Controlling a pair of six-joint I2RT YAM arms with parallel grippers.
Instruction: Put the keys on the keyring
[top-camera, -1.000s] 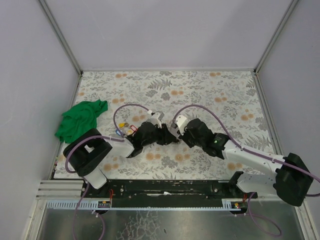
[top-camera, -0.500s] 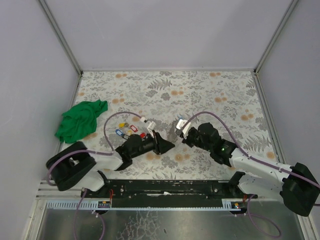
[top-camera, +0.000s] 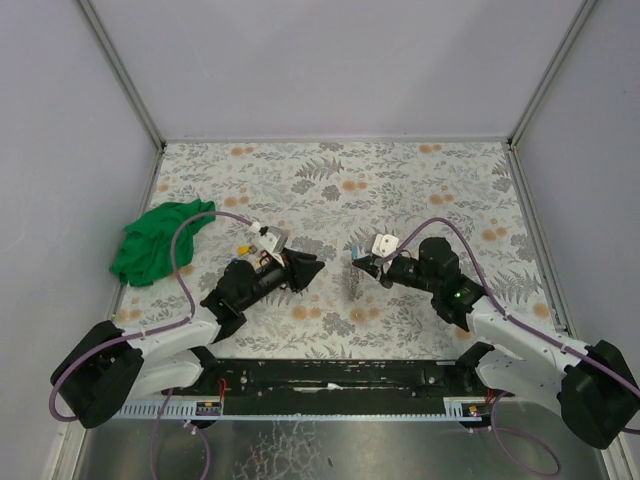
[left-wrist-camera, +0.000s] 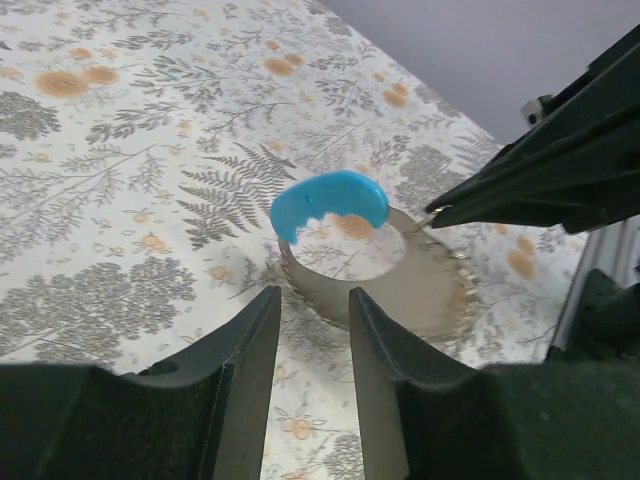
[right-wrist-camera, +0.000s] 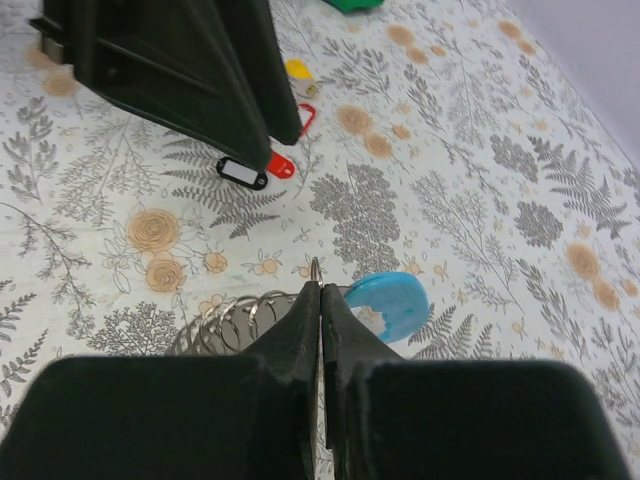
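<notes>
Keyring (left-wrist-camera: 420, 295) is held up in the air just ahead of our half-open, empty left end effector (left-wrist-camera: 312, 300), rim pinched in the closed right end effector (right-wrist-camera: 319, 290), so we should steady it while the left fetches the keys (right-wrist-camera: 245, 172) beside it.

keyring (left-wrist-camera: 425, 290): shiny grey metal, blue plastic arc | green cloth (top-camera: 160, 240): matt

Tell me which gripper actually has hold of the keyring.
The right gripper: it is pinched shut on the keyring at its grey coil. The left gripper stands open, the ring just ahead of it, ungripped.
</notes>
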